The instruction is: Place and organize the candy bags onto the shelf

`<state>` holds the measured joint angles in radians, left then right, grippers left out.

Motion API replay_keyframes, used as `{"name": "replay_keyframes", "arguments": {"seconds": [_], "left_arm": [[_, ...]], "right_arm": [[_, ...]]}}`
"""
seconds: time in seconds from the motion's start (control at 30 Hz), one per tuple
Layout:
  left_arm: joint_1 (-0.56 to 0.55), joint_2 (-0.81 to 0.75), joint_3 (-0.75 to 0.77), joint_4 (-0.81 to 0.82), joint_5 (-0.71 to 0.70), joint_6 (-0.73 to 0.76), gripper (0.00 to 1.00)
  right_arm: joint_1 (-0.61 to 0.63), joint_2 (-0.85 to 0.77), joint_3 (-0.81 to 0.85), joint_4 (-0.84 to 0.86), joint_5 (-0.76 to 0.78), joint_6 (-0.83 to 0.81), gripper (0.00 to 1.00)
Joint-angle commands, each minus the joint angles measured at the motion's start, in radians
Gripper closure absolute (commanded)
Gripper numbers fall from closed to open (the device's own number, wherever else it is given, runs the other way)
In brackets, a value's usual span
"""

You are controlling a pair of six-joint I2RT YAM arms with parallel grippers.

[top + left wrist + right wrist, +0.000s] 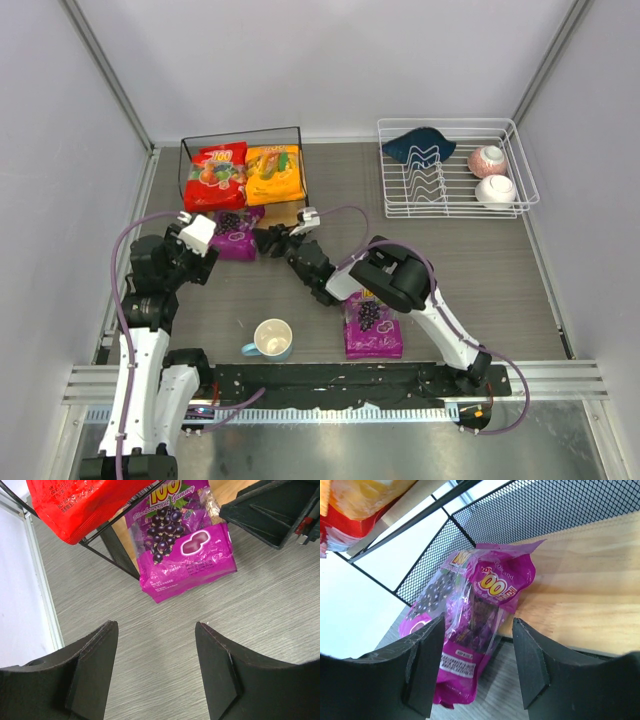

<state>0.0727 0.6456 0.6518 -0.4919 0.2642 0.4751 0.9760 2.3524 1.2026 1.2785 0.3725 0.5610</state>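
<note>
Top view: you are seeing shelf (286, 212) at upper left of frame. Red candy bag (216, 175) and orange-yellow candy bag (274, 174) are lying side by side on top board. Purple candy bag (237, 236) is poking out of lower tier, between left gripper (203, 235) and right gripper (268, 240). Second purple bag (373, 325) is lying on table (480, 260), lower centre.

Left wrist view: your left fingers are standing spread, holding nothing; purple candy bag is lying at upper centre.

Right wrist view: your right fingers are standing apart, pinching nothing; same bag is resting partly on lower board (580, 595).

The shelf (285, 212) hid half of one purple bag (238, 243) from us; the right arm (400, 280) covered the other purple bag (375, 338) partly.
</note>
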Motion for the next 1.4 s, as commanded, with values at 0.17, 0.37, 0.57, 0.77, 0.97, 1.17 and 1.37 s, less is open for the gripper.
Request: {"name": "replay_keyframes", "arguments": {"seconds": [0.17, 0.37, 0.57, 0.77, 0.97, 1.17, 1.37], "left_arm": [[0.006, -0.03, 0.032, -0.023, 0.036, 0.0, 0.33], [0.006, -0.037, 0.029, -0.033, 0.044, 0.003, 0.32], [0.006, -0.037, 0.032, -0.033, 0.049, 0.008, 0.32], [0.006, -0.038, 0.032, -0.039, 0.046, 0.016, 0.32], [0.004, -0.037, 0.029, -0.037, 0.046, 0.025, 0.32], [0.006, -0.034, 0.028, -0.039, 0.043, 0.034, 0.32], [0.006, -0.034, 0.029, -0.042, 0.037, 0.043, 0.32]], "right_arm": [[0.024, -0.12, -0.061, 0.117, -0.027, 0.118, 0.32], [0.038, -0.122, -0.054, 0.053, -0.012, 0.197, 0.2], [0.053, -0.119, -0.015, -0.045, 0.009, 0.226, 0.2], [0.061, -0.114, -0.012, -0.083, 0.016, 0.249, 0.25], [0.064, -0.102, 0.005, -0.102, -0.003, 0.272, 0.31], [0.066, -0.074, 0.046, -0.122, -0.024, 0.289, 0.34], [0.066, -0.056, 0.061, -0.143, -0.033, 0.31, 0.36]]}}
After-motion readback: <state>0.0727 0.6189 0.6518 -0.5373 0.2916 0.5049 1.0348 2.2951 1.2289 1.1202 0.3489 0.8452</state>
